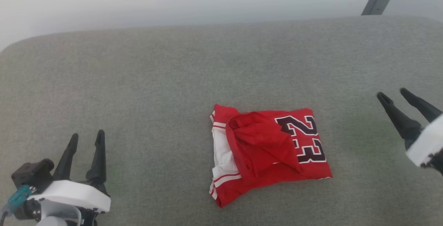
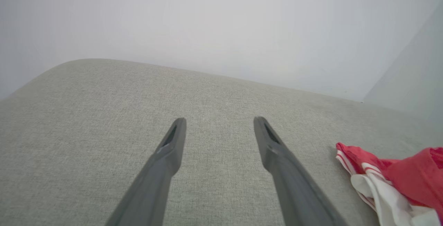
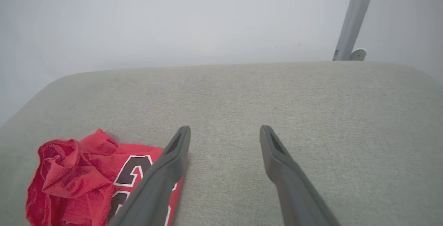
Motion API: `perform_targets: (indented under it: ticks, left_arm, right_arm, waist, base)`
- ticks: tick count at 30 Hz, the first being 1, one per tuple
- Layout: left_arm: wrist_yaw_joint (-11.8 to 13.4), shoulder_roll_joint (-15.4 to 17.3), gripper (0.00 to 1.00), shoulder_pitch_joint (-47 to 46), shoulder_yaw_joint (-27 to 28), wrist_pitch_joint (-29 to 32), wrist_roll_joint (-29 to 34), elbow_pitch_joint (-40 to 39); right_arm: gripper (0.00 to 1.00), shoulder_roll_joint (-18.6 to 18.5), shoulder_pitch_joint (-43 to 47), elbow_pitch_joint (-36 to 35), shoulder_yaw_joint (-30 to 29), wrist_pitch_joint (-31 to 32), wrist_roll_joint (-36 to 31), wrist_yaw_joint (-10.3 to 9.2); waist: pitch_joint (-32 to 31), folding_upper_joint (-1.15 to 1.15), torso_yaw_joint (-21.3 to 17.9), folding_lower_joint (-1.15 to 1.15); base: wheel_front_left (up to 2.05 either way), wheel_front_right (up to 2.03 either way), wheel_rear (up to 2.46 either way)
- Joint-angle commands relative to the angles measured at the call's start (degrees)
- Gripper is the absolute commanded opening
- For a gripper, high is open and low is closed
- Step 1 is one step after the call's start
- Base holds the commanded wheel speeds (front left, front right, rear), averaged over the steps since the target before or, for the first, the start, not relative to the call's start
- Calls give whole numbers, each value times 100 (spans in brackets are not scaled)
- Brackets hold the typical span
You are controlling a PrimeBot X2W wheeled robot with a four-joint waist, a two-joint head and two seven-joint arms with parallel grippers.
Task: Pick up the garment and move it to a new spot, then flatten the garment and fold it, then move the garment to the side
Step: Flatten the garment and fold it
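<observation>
Now: folded shirt (image 1: 270, 150) to go aside

The shirt, thin red cloth with white striped trim and a dark "23", lies loosely folded on the grey woven cushion (image 1: 138, 80), central, well clear of its back edge. Best, probably, to pinch through all layers so the slack top flap holds. Left gripper (image 1: 86, 135) and right gripper (image 1: 392, 92) gape wide, empty, either side.

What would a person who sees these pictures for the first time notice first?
The red garment, roughly folded with a dark "23" on top, lies on the middle of the grey surface. The left gripper and the right gripper stand open at either side, apart from it.
</observation>
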Motion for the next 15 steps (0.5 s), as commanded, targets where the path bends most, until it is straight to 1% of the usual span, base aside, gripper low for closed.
perform_targets:
  ticks: [1,6,15]
  left_arm:
    - [-6,30,100,72,37,-38,-14,3]
    - [-15,77,100,248,122,-42,-22,11]
    - [-50,113,100,601,319,-37,-43,-10]
  right_arm:
    - [100,-16,128,69,-22,-212,-17,-2]
    - [100,-98,416,334,61,-971,-63,-3]
    - [100,-133,809,773,107,-1938,-84,-3]
  waist:
    - [-65,0,-60,0]
    - [-227,0,-148,0]
    - [-551,0,-171,0]
  base:
    - [0,0,0]
    - [0,0,0]
    - [0,0,0]
